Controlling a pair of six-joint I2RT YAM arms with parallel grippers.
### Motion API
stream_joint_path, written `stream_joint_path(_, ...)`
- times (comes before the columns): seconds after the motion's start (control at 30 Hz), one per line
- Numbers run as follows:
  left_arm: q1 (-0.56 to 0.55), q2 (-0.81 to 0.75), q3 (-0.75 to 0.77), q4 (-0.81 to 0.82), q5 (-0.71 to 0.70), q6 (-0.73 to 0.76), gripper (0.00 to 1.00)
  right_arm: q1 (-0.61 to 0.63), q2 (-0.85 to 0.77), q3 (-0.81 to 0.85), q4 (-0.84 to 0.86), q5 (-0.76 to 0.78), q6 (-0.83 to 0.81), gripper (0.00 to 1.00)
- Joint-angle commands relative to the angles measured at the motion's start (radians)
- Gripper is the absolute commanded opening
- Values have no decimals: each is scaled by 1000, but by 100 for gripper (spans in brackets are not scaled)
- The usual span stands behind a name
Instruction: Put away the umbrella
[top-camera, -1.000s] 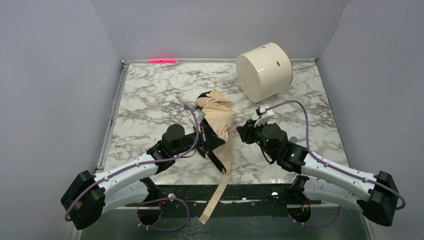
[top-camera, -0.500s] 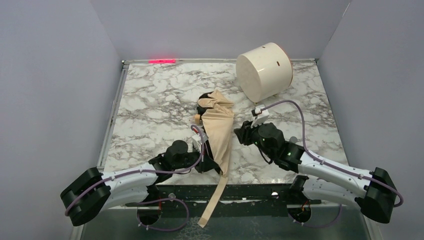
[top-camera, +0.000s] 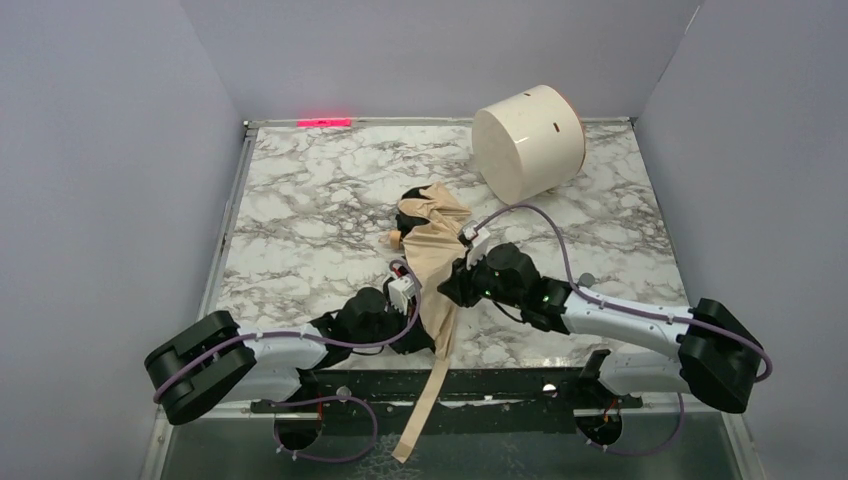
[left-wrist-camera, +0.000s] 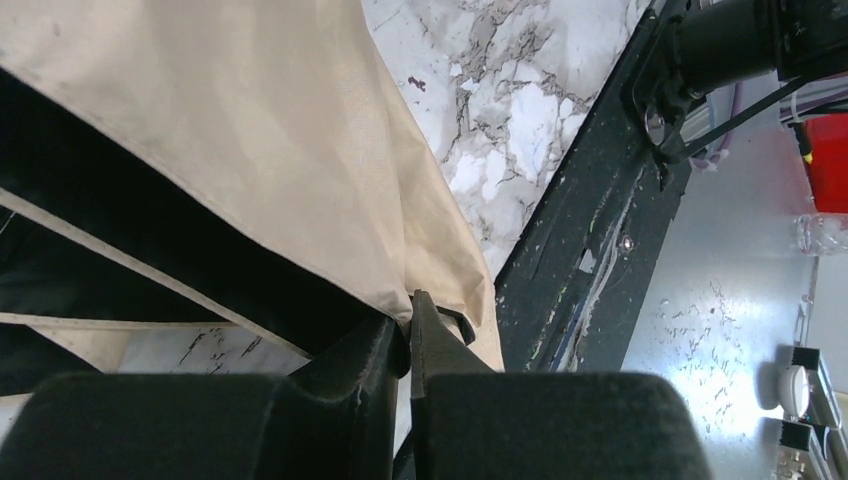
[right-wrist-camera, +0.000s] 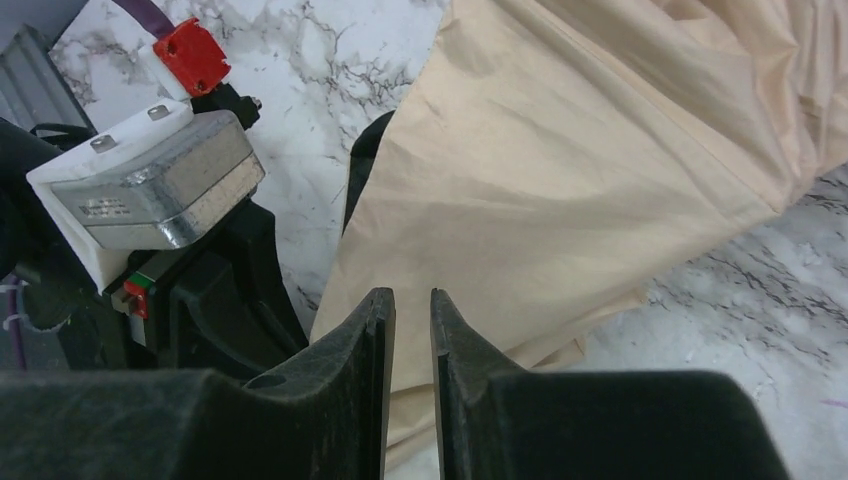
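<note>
**A:** Where's the umbrella?

**B:** The umbrella (top-camera: 435, 255) lies mid-counter (top-camera: 300, 200), between the two arms. Its canopy is loose and bunched, with the knob (top-camera: 393, 238) poking out to the left at the far end. The strap (top-camera: 425, 400) trails off the near edge and hangs down.

**A:** Why is the left claw so low?

**B:** The left claw (left-wrist-camera: 410, 320) sits at the near hem. Its jaws are all but together, with the cloth's edge nipped at their tips. I'd guess it anchors that end so the canopy can't slide.

**A:** And the right?

**B:** The right claw (right-wrist-camera: 410, 305) is over the canopy's right flank, jaws a slit apart. Cloth shows through the slit, but I can't tell whether any is pinched. It looks placed to gather the slack folds toward the shaft.

**A:** The drum?

**B:** The drum (top-camera: 528, 140) lies on its side at the far right, well apart from the umbrella. It's likely where the umbrella goes, though the canopy seems too loose to go in yet.
</note>
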Motion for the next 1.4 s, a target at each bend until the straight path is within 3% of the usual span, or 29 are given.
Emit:
stream_joint_path(0.0,-23,26,-15,63,-20,-7,10,1,65,4,113,-67,23,23)
stream_joint_path(0.3,-31,23,-50,65,-52,-58,19,1,274,-75,318,-54,59,19)
stream_joint_path(0.5,-30,-153,-69,11,-91,-127,49,1,362,-125,374,-26,66,18)
stream_joint_path(0.6,-30,-291,-21,-156,-166,-129,56,2,379,-140,360,-25,68,18)
stream_joint_path(0.77,-29,-502,140,-534,-422,-113,68,2,363,-170,323,-16,75,18)
stream_joint_path(0.87,-22,-550,243,-637,-557,-96,74,3,366,-185,321,-37,83,18)
stream_joint_path(0.97,5,-469,375,-671,-626,-66,75,8,378,-199,341,-54,93,19)
stream_joint_path(1.07,90,-285,549,-760,-615,-50,74,24,392,-206,353,-33,81,19)
stream_joint_path(1.2,285,-78,705,-810,-419,-55,66,33,411,-234,411,-10,81,19)
stream_joint_path(1.37,362,89,814,-782,-312,-50,63,35,428,-230,424,-11,83,19)
